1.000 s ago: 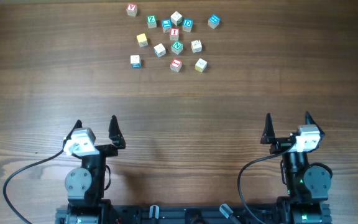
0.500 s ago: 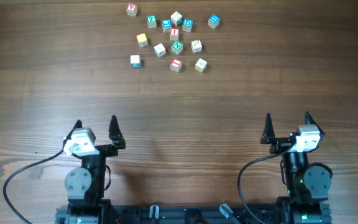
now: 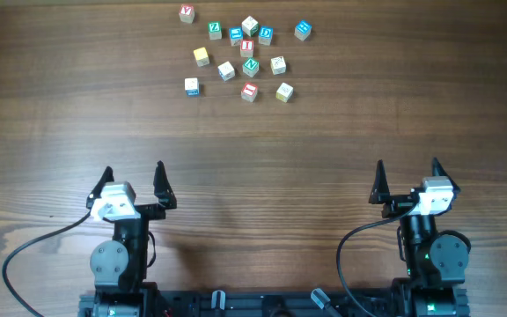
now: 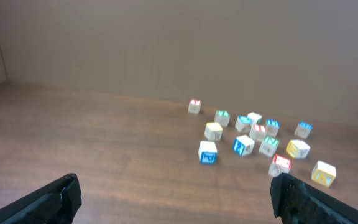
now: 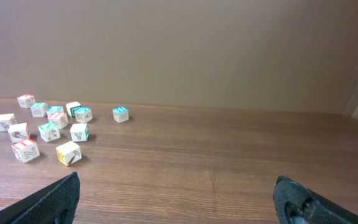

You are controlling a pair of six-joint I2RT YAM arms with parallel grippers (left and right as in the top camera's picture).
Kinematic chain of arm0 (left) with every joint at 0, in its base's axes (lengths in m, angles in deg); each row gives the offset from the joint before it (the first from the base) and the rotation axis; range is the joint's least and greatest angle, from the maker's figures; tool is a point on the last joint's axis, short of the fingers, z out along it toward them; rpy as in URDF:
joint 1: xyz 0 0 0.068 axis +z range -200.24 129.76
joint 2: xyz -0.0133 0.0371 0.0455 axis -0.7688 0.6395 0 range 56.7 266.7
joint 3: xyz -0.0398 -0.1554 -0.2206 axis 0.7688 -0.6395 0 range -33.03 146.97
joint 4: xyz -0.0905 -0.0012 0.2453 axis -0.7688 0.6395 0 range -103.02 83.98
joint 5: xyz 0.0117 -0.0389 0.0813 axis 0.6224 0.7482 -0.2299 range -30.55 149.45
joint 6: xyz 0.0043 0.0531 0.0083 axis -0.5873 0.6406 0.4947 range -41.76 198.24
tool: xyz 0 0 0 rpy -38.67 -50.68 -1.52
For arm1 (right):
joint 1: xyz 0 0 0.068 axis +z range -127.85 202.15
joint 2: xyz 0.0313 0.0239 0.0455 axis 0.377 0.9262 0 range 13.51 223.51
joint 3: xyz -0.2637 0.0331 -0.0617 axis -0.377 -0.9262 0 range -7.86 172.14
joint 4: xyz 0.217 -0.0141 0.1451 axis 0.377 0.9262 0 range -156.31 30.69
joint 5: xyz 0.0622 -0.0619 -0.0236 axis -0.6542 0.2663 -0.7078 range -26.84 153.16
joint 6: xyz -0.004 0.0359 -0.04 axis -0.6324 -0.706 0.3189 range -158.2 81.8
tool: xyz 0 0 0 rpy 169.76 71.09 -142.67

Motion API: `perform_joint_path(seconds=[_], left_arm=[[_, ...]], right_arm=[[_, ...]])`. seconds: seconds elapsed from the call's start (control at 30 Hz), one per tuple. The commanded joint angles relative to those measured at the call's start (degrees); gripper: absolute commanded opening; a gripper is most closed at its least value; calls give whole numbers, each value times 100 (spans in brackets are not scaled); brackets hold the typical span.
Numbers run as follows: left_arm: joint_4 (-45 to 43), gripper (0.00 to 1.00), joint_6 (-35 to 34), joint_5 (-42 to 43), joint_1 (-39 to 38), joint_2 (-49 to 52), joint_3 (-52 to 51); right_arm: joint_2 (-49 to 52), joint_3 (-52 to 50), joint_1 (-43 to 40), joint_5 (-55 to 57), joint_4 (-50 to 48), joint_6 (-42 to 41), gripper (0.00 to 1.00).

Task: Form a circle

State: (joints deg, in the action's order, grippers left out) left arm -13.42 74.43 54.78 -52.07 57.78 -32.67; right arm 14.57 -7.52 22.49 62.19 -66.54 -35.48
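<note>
Cubes (image 3: pixel 247 47) lie scattered, spread widest left to right.

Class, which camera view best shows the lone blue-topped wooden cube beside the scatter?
The right wrist view: the small blue-topped wooden cube stands alone, with its top and side faces visible. Overhead shows only the cube from above, small. The left wrist view shows the cube distant and blurred.
</note>
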Motion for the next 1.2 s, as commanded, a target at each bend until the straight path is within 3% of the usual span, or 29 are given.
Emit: perform_joint_path(seconds=[0.0,0.23,0.4,0.57,0.9,1.17], left_arm=[[-382,100,188,4,-26,-15,0],[400,100,-4,463,-26,-15,890],[1884,100,-4,459,-26,210,2470],[3056,100,-4,461,-26,1180,4472],[5366,100,42,490,-26,4791,8142],[7145,100,59,929,-26,8717,11062]], right_arm=[[-26,-4,24,94,-15,28,100],[-26,-4,24,94,-15,28,100],[-26,-4,24,92,-15,28,100],[-26,-4,24,94,-15,31,100],[-26,-4,24,92,-15,28,100],[-26,-4,24,92,-15,28,100]])
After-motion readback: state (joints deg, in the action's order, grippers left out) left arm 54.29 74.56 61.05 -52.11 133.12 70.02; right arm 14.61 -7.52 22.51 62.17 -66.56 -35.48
